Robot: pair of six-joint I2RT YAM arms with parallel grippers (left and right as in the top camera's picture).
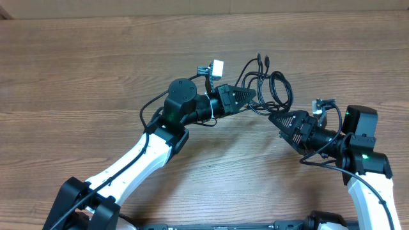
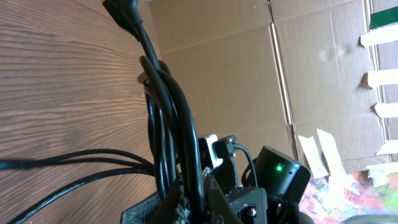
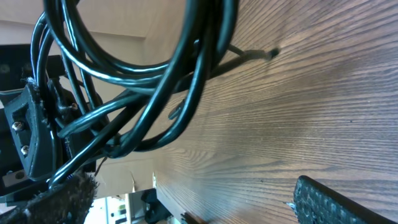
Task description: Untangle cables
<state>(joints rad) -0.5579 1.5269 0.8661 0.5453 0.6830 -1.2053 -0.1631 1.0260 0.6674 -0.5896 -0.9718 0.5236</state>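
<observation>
On the left we see the left gripper [image 1: 250, 97] reaching right across the wooden table [image 1: 96, 64]. Its fingers are closed on the cables [image 1: 271, 86]. In the left wrist view the black strands [image 2: 163, 124] rise in a tight bunch out of the pinch at the bottom of the picture, and one ends in a thick black plug [image 2: 124, 15] at the top.

In the middle of the overhead view, the cables sit as a loose knot of loops between the two grippers, a little past their tips. Two small plug ends [image 1: 259, 59] stick out on the far side. One strand runs from the left gripper down to the tip of the right one.

On the right, the right gripper [image 1: 276, 117] points up and to the left at the knot. In the right wrist view its fingers stand wide apart. One ribbed pad [image 3: 329, 199] is at the lower right, and the loops [image 3: 180, 68] hang near the other finger at the lower left. We cannot tell whether they touch it.
</observation>
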